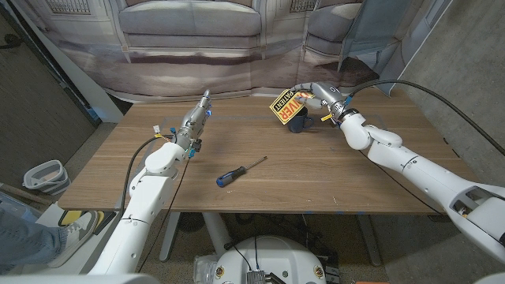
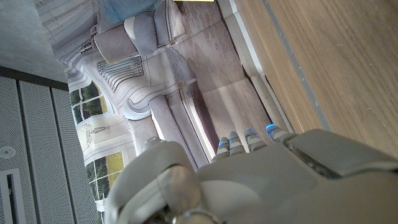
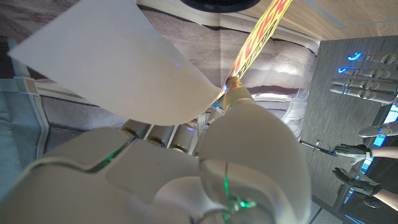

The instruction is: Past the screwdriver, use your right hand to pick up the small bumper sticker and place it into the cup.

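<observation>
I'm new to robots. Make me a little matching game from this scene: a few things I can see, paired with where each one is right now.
Things:
1. bumper sticker
2. screwdriver
3. cup
4. left robot hand

Places:
A. lying on the table's middle
B. held up by the right robot hand
C. dark, on the table's far side under the sticker
D. holding nothing, over the table's left part

Pairs: 1-B, 2-A, 3-C, 4-D

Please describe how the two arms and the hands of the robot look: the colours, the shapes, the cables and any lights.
Both arms are made of white, rounded segments with grey joints. A black cable loops along the left arm, and a thicker one arches over the right arm. The left hand is grey and slim; its fingers carry small blue lights. The right hand is grey with yellow tags near the wrist.
</observation>
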`<state>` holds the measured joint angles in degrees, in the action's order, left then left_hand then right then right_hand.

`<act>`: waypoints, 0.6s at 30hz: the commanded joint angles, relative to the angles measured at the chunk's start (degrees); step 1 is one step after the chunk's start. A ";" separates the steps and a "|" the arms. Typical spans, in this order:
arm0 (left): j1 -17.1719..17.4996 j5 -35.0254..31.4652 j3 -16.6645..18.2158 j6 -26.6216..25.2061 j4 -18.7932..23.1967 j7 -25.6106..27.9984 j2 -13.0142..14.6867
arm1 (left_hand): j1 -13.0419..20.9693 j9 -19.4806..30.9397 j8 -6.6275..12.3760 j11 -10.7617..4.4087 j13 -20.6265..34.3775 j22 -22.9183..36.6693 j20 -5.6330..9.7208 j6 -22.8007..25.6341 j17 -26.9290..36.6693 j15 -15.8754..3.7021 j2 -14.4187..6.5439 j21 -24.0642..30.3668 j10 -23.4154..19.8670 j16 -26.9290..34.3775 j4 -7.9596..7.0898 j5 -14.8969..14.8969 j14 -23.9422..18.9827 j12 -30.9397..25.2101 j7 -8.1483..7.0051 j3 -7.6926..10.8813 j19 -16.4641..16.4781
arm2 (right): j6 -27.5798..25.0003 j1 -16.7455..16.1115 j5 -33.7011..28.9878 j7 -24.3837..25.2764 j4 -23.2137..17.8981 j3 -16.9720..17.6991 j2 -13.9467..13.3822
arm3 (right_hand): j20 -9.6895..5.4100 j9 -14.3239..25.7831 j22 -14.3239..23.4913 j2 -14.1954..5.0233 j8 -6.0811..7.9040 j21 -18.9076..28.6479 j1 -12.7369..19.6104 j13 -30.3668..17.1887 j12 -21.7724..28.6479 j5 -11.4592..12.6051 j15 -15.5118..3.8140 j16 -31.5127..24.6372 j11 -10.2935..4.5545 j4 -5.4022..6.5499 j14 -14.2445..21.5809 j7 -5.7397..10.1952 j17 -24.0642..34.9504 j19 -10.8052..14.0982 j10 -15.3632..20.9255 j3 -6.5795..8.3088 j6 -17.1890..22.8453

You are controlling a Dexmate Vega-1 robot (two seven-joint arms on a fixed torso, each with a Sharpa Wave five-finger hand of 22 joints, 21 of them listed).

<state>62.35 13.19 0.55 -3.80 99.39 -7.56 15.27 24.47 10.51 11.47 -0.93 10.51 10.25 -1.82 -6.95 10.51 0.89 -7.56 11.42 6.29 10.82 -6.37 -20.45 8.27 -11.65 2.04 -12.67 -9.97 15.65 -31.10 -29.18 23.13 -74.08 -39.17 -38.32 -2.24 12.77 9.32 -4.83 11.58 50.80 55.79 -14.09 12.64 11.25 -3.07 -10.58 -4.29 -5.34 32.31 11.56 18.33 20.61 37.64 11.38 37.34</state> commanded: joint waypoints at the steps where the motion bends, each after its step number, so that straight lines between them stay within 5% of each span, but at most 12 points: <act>1: 1.20 -0.29 0.37 0.00 1.36 0.79 -0.22 | 0.69 0.27 -0.16 0.09 0.34 0.23 -0.25 -0.08 0.12 0.25 -0.06 0.11 0.61 0.04 0.00 -0.09 0.49 -0.01 -0.13 -0.42 -0.86 | -1.43 -0.02 0.85 -0.81 0.33 0.33 -0.24 | -5.17 0.17 0.20 0.21 -0.43 -0.45 -0.56 -0.07 -0.13 0.25 -3.81 0.06 0.06 -0.25 -0.71 -0.02 -0.19 -0.01 -0.72 0.14 -0.54; 18: 1.43 -0.15 0.62 0.33 1.13 0.55 -0.40 | 0.79 0.27 -0.12 0.00 0.34 0.23 -0.32 0.04 0.12 0.20 -0.13 0.11 0.63 0.03 -0.03 -0.07 0.54 -0.01 -0.14 -0.53 -0.90 | -2.61 0.34 1.44 -1.70 0.75 -0.26 -0.06 | -4.48 0.11 0.22 0.50 -0.40 -1.68 -0.97 0.26 -0.21 0.39 -2.67 -0.01 0.36 -0.36 -1.97 -0.02 -1.25 -0.27 -1.75 0.07 -1.28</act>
<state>63.78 12.98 1.04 -3.80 100.79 -6.87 14.97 24.47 10.51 11.47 -0.93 10.51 10.25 -1.82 -6.95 10.51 0.89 -7.56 11.42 6.29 10.82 -6.28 -20.45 8.27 -11.65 2.04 -12.76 -9.97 13.95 -30.87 -28.17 22.02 -73.31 -39.13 -38.40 -2.36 12.79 9.49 -4.31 11.14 49.36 55.27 -13.83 12.64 11.25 -2.73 -10.58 -4.16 -5.34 30.70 11.56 17.20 20.50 36.25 11.39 36.10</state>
